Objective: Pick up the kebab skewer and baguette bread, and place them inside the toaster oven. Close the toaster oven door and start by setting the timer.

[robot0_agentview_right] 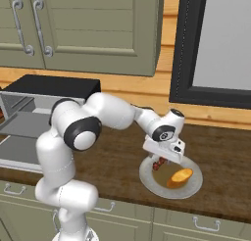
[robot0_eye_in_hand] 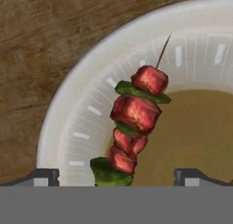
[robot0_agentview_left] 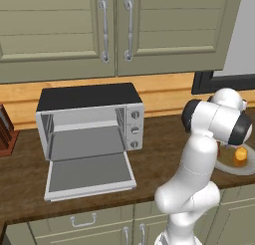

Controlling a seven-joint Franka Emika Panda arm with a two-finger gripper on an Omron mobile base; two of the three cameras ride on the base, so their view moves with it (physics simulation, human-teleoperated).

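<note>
The kebab skewer (robot0_eye_in_hand: 134, 123), red meat chunks with green pieces on a thin stick, lies on a white plate (robot0_eye_in_hand: 68, 127). My gripper (robot0_eye_in_hand: 118, 176) is open just above it, one fingertip (robot0_eye_in_hand: 45, 175) on each side of its lower end. From the right base view the gripper (robot0_agentview_right: 160, 161) hangs over the plate's left part, above the skewer (robot0_agentview_right: 158, 164). The golden baguette bread (robot0_agentview_right: 179, 177) lies beside it on the same plate (robot0_agentview_right: 193, 188). The toaster oven (robot0_agentview_left: 89, 119) stands at the left with its door (robot0_agentview_left: 89, 174) folded down flat and the cavity bare.
The plate sits near the wooden counter's front edge (robot0_agentview_left: 99, 201). A dark-framed window (robot0_agentview_right: 215, 44) and green wall cabinets (robot0_agentview_left: 114, 30) are behind. A brown knife block (robot0_agentview_left: 6, 134) stands left of the oven. My own arm (robot0_agentview_left: 199, 159) hides part of the plate.
</note>
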